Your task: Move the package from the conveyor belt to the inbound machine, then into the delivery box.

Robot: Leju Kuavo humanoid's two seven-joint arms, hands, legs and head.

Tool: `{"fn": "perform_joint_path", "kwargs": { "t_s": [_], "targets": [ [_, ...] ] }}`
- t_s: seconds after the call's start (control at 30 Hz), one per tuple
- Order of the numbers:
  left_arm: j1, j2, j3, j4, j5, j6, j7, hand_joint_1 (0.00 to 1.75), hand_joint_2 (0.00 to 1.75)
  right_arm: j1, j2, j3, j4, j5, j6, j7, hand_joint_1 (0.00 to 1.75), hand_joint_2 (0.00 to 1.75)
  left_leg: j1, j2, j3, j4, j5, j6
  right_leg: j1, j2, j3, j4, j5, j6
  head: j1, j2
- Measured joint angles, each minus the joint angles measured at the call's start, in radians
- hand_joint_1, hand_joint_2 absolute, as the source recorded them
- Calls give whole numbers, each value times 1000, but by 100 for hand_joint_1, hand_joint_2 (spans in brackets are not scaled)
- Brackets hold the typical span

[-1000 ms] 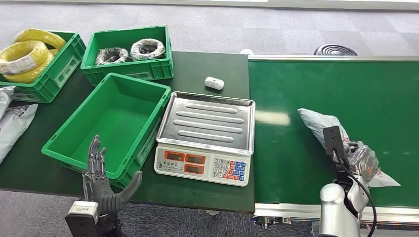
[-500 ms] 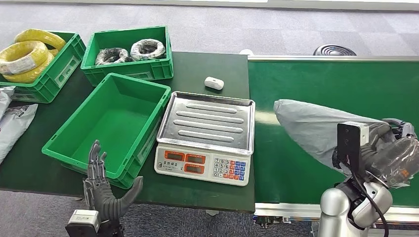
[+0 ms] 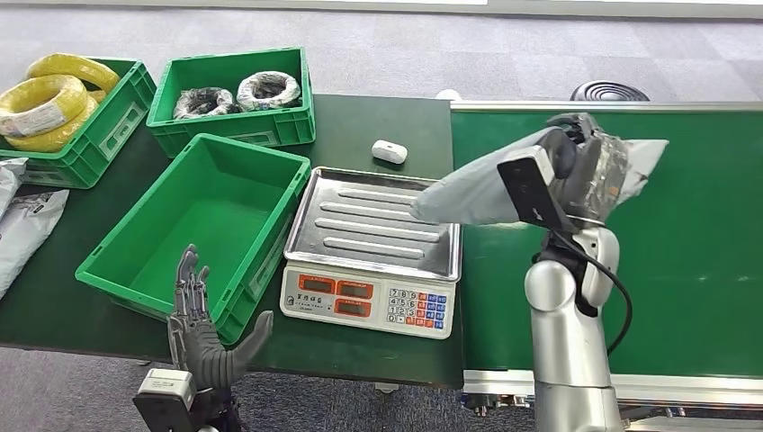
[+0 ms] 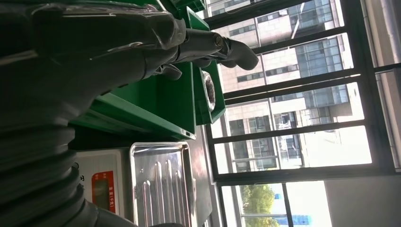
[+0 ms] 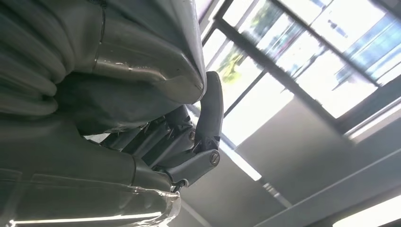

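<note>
Right hand (image 3: 585, 162): gripping grey package (image 3: 477, 191), raised over the conveyor belt (image 3: 684, 261), right of the scale (image 3: 373, 247); package tip overhangs the scale tray's right edge. Left hand (image 3: 202, 328): fingers spread, holding nothing, just off the table's front edge beside the green box (image 3: 144, 261).

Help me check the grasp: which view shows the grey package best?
Head view: the whole grey package shows, held by the right robot hand, one end over the scale. The right wrist view catches a close grey surface.
</note>
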Motion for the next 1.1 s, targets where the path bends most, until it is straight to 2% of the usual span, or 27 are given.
{"fn": "perform_joint_path", "kwargs": {
  "t_s": [0.17,0.37,0.93,1.03,1.07,1.1],
  "targets": [
    [-20,8,-6,17,13,12,0,0,175,-97,15,122,145,24,27,-9,169,175,0,0,-1,0,0,0,0,0,-1,0,0,0,0,0],
    [-33,16,-6,31,19,19,-1,0,175,-148,40,223,261,30,24,0,170,175,0,0,-1,0,0,0,0,0,-2,0,0,0,0,0],
    [-33,28,-21,38,29,-3,-1,0,175,-190,84,324,503,-26,34,-45,166,175,0,0,-1,0,0,0,0,0,-1,0,0,0,0,0],
    [-33,28,-22,43,29,-8,-1,0,175,-193,92,333,544,-41,53,-61,159,175,0,0,-1,0,0,0,0,0,-1,0,0,0,0,0],
    [-34,28,-23,45,29,-10,-1,0,175,-195,96,335,559,-54,65,-70,146,175,0,0,0,0,0,0,0,0,-1,0,0,0,0,0],
    [-35,28,-23,47,29,-12,-1,0,175,-196,99,336,574,-72,79,-82,106,175,0,0,0,0,0,0,0,0,-1,0,0,0,0,0]
  ]
}}
